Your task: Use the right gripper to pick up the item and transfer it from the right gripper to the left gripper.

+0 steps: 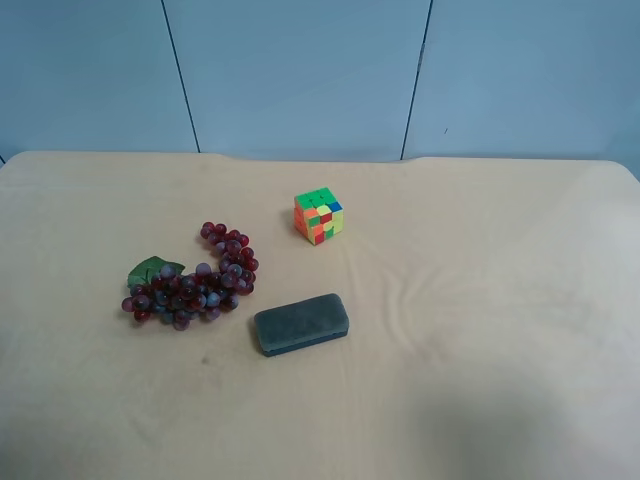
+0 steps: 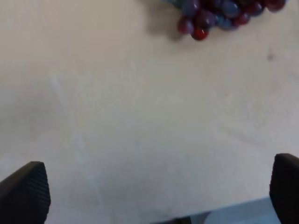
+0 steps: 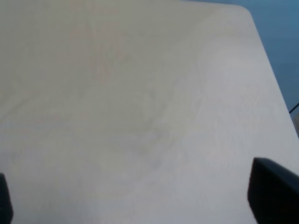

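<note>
Nearby grapes (image 1: 192,277): case (image 1: 301,323), cube (image 1: 319,216).

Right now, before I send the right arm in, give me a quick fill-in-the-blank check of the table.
1. The grape bunch has a ____ leaf at one end.
2. The grey-green case lies between the grapes and the puzzle cube: false, it lies ____ to the grapes.
3. The left gripper holds ____.

Missing words: green; next; nothing

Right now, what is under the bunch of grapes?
The grapes lie directly on the bare beige table; their green leaf rests beside them. Whatever might sit beneath the bunch itself is covered and cannot be seen.
</note>
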`<state>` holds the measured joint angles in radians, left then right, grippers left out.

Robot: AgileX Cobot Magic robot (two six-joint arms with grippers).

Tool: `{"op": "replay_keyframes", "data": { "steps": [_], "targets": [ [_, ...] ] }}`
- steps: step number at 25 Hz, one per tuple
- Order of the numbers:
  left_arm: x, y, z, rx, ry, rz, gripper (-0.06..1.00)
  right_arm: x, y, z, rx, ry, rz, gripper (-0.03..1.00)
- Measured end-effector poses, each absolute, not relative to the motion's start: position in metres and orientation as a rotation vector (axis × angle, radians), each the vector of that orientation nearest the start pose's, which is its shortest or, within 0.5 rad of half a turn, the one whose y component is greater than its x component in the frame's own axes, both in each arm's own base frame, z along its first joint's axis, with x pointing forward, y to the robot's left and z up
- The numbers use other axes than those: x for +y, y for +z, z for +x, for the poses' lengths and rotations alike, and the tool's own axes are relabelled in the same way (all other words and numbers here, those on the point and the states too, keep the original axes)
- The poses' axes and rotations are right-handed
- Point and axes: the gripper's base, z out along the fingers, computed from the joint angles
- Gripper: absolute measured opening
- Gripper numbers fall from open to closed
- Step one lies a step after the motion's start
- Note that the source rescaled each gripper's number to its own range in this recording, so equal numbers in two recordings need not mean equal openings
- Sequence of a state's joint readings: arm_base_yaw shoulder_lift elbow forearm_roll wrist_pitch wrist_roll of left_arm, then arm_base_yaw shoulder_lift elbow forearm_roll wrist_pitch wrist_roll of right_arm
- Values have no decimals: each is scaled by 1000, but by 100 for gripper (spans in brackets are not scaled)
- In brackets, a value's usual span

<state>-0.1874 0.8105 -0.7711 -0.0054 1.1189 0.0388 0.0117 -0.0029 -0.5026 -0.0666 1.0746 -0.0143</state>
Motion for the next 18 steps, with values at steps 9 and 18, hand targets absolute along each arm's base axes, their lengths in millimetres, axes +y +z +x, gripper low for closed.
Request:
{"op": "replay_keyframes", "data": {
  "steps": [9,18],
  "targets": [
    [-10,300,50,2446,-81,277,93,-5,277,-6,2052,-81,-23,99],
    [-11,277,31,2283,-134,293,93,-5,277,-6,2052,-81,-23,99]
  ]
}}
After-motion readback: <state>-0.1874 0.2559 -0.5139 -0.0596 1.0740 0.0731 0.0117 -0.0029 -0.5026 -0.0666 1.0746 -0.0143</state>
